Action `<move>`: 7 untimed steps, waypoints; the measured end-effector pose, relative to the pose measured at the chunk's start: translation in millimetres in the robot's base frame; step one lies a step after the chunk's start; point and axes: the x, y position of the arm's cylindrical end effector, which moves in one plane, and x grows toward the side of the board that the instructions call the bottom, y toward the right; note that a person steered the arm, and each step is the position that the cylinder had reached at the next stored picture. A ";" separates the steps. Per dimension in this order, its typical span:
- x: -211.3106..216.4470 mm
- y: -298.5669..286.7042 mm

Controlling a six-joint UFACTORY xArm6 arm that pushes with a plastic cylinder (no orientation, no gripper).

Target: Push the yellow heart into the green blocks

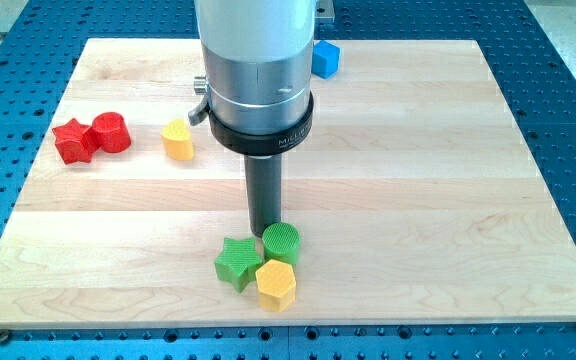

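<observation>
My tip (265, 232) just above the green cylinder (281, 242), green star (236, 262) and yellow hexagon (276, 284) touching, yellow heart (177, 139) well apart, no fingers, nothing held.

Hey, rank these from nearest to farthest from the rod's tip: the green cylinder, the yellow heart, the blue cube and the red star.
From my tip:
1. Green cylinder block, right beside it, toward the view's bottom right.
2. Yellow heart block, up and left.
3. Blue cube block, near the view's top edge.
4. Red star block, far left.
</observation>
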 end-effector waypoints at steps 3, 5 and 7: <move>-99.0 -158.8; -122.3 -79.6; -89.8 -64.3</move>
